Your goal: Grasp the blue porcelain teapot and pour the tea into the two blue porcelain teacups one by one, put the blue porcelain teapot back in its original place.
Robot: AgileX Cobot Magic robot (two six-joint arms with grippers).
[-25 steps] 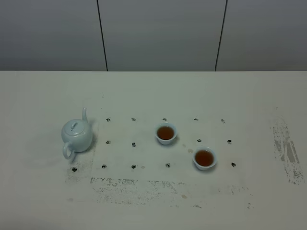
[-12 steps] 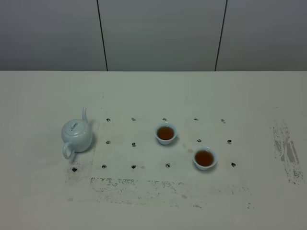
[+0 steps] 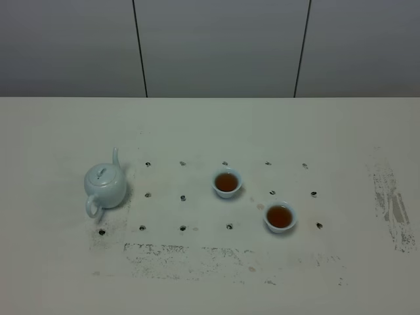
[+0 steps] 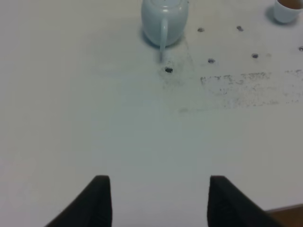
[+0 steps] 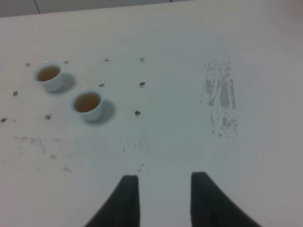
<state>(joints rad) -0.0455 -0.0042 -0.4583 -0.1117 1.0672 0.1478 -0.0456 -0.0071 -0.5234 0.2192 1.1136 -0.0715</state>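
Observation:
The blue porcelain teapot [image 3: 105,186] stands upright at the table's left, lid on, spout pointing away and loop handle toward the front. Both blue porcelain teacups [image 3: 227,182] [image 3: 279,217] sit near the middle, each holding brown tea. No arm shows in the high view. In the left wrist view my left gripper [image 4: 159,191] is open and empty, well back from the teapot [image 4: 164,19], with one teacup [image 4: 286,10] at the frame's corner. My right gripper [image 5: 164,184] is open with nothing between its fingers, away from the teacups [image 5: 49,75] [image 5: 88,104].
The white table [image 3: 210,275] carries a grid of small dark dots around the cups, scuffed grey marks near the front and a smudge [image 3: 392,207] at the right. A grey panelled wall [image 3: 216,46] rises behind the table's far edge.

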